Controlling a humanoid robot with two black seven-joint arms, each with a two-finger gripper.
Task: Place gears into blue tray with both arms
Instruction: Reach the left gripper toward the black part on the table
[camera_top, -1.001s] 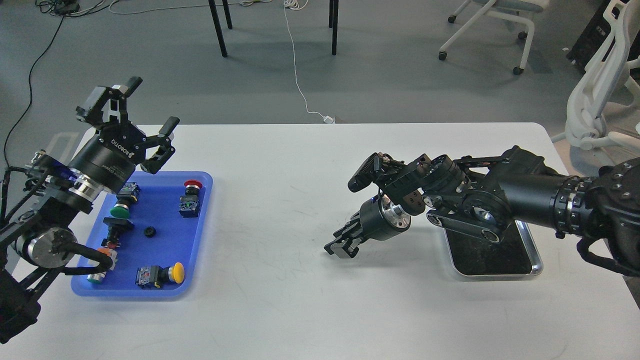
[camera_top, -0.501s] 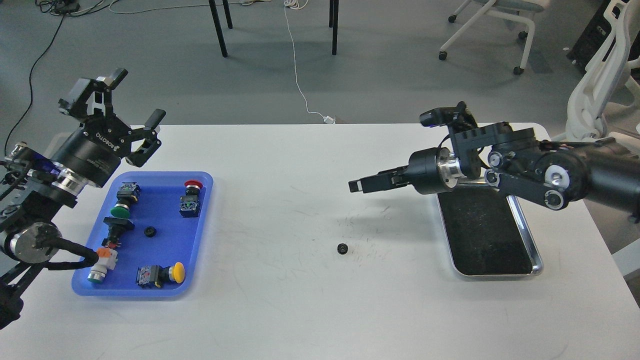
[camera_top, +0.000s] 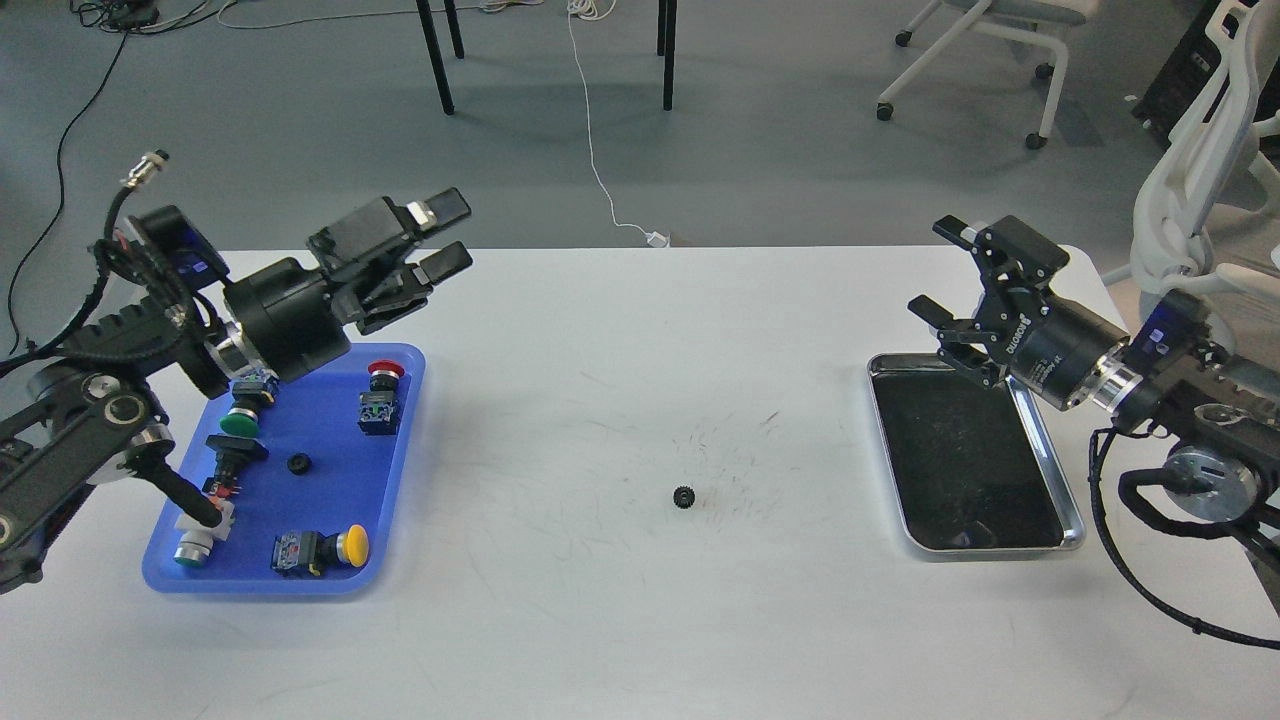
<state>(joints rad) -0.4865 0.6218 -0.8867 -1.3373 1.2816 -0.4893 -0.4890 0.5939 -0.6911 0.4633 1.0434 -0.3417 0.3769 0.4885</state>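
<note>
Loose gear lies on the bare table, mid-way between trays; likely a hand-over spot both arms can reach. Second gear sits in the blue tray near its middle. Left gripper, fingers spread, empty, points toward the far side of the table. Right gripper, fingers apart, empty, hangs at 2 o'clock above the silver tray.

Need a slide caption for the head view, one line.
One gear sits in the blue tray; another gear lies mid-table, between open left gripper and open right gripper.
</note>
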